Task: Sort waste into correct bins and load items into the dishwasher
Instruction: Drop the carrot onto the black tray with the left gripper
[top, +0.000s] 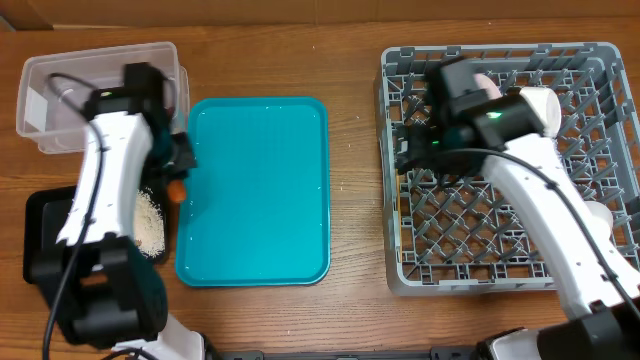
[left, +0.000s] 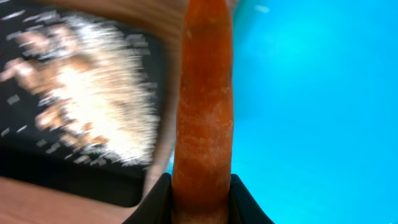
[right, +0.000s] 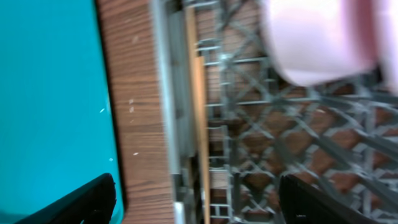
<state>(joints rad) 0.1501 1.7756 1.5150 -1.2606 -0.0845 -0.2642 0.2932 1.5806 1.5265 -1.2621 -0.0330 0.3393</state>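
Note:
My left gripper (top: 178, 180) (left: 200, 199) is shut on the small orange carrot (top: 176, 189) (left: 202, 93), holding it over the gap between the black tray (top: 40, 225) (left: 62, 171) and the teal tray. White crumbs and tan bits (top: 150, 222) (left: 93, 106) lie in the black tray. The clear tub (top: 100, 60) stands behind it. My right gripper (top: 410, 152) (right: 199, 199) is open and empty above the left edge of the grey dish rack (top: 500, 270) (right: 267, 143). A wooden chopstick (right: 199, 124) lies along that edge. White dishes (top: 540, 105) (right: 317, 37) sit in the rack.
The teal serving tray (top: 255, 190) (left: 311, 112) (right: 50, 93) lies in the middle, with only a few specks on it. Another white dish (top: 598, 213) sits at the rack's right side. Bare wooden table (top: 355, 200) separates the teal tray from the rack.

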